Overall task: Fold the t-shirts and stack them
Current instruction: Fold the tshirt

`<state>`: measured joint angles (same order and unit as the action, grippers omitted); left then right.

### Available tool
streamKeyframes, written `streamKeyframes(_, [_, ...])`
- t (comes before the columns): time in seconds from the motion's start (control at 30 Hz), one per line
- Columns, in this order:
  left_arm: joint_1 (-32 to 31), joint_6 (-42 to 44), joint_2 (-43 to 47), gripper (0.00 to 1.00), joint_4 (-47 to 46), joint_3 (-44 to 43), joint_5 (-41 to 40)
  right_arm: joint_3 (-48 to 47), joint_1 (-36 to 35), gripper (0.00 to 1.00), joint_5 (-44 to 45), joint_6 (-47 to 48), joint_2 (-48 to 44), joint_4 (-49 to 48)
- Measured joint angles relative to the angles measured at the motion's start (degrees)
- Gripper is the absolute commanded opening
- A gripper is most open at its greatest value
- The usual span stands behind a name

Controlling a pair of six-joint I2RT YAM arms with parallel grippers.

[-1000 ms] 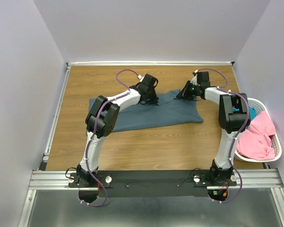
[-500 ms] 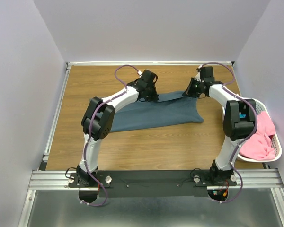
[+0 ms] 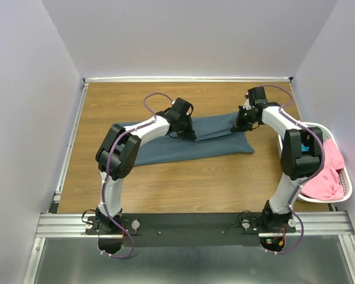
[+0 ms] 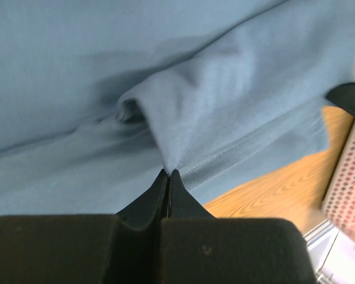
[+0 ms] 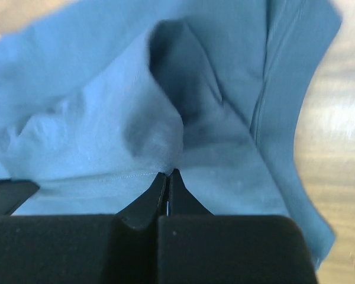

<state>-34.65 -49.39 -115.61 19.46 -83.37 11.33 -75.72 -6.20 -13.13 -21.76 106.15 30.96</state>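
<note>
Wooden counter below, both tools are clamped tight on cloth. The left tool and right tool each pinch the far edge of the blue-grey t-shirt. It lies beside the basket, drawn nearer than a second ago; a lengthwise fold seems underway.

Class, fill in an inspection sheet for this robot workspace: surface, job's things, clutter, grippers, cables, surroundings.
Surface: wooden table.
Job's things: blue-grey t-shirt spread on the table; pink t-shirt bunched in the white basket.
Clutter: white basket at the table's right edge.
Grippers: left gripper and right gripper each shut on the blue-grey t-shirt.
Cables: purple cables arch above the table.
Surroundings: pale walls on three sides; metal rail at near edge.
</note>
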Motion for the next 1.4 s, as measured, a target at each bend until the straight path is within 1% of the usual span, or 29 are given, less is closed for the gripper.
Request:
streamKeyframes(0.1, [-0.37, -0.2, 0.09, 0.0, -0.9, 2.45, 1.11, 0.87, -0.24, 0.01, 0.02, 0.22, -0.44, 1.7])
streamKeyframes(0.3, [-1.66, -0.87, 0.22, 0.0, -2.32, 4.42, 2.56, 2.4, -0.48, 0.01, 2.12, 0.52, -1.07, 3.65])
streamKeyframes(0.4, [-1.95, -1.53, 0.33, 0.03, -3.34, 5.11, 2.95, 2.4, -0.5, 0.02, 3.54, 0.83, -1.6, 4.55])
streamKeyframes(0.53, [-2.12, -2.1, 0.33, 0.09, -4.07, 5.2, 3.15, 2.51, -0.5, 0.08, 4.52, 0.87, -2.54, 5.49])
streamKeyframes(0.6, [-2.23, -2.32, 0.42, 0.18, -4.39, 5.44, 3.17, 3.21, -0.5, 0.16, 4.76, 0.9, -3.04, 5.7])
streamKeyframes(0.63, [-2.25, -2.49, 0.52, 0.22, -4.42, 5.73, 3.23, 3.54, -0.5, 0.25, 4.79, 0.92, -3.21, 5.84])
streamKeyframes(0.67, [-2.29, -2.54, 0.76, 0.3, -4.5, 6.16, 3.28, 4.0, -0.5, 0.29, 4.92, 0.96, -3.39, 6.01])
streamKeyframes(0.7, [-2.32, -2.49, 1.07, 0.36, -4.11, 6.71, 3.23, 4.33, -0.48, 0.33, 5.55, 1.22, -3.48, 6.27])
streamKeyframes(0.73, [-2.32, -2.56, 1.55, 0.42, -3.76, 7.37, 3.23, 4.44, -0.42, 0.35, 6.03, 1.44, -3.58, 6.51])
streamKeyframes(0.77, [-2.32, -2.49, 2.1, 0.53, -3.3, 8.15, 3.19, 4.44, -0.28, 0.39, 6.25, 1.46, -3.65, 6.67])
streamKeyframes(0.8, [-2.29, -2.51, 2.67, 0.59, -3.23, 8.85, 3.17, 4.44, -0.15, 0.41, 6.43, 1.55, -3.82, 6.67])
streamKeyframes(0.87, [-2.21, -2.64, 4.11, 0.63, -3.06, 10.45, 2.75, 4.31, 0.0, 0.43, 6.43, 1.73, -4.5, 6.8])
streamKeyframes(0.97, [-2.23, -2.69, 7.02, 0.63, -2.03, 12.04, 1.9, 3.19, 0.02, 0.43, 6.23, 1.68, -5.53, 6.82])
streamKeyframes(1.0, [-2.23, -2.69, 8.22, 0.61, -1.68, 12.07, 1.07, 2.75, 0.02, 0.43, 5.86, 1.6, -5.95, 6.64])
streamKeyframes(1.1, [-2.23, -2.43, 10.54, 0.59, -0.85, 11.06, -0.76, 1.84, 0.04, 0.42, 3.96, 0.7, -7.21, 4.81])
streamKeyframes(1.27, [-2.19, -1.33, 9.49, 0.59, -0.02, 4.46, -2.99, 1.25, 0.02, 0.42, 1.18, -0.83, -6.95, 1.55])
streamKeyframes(1.4, [-1.81, -1.33, 7.32, 0.59, -0.55, 2.38, -3.1, 0.81, 0.02, 0.42, -0.04, -1.31, -5.4, -1.09])
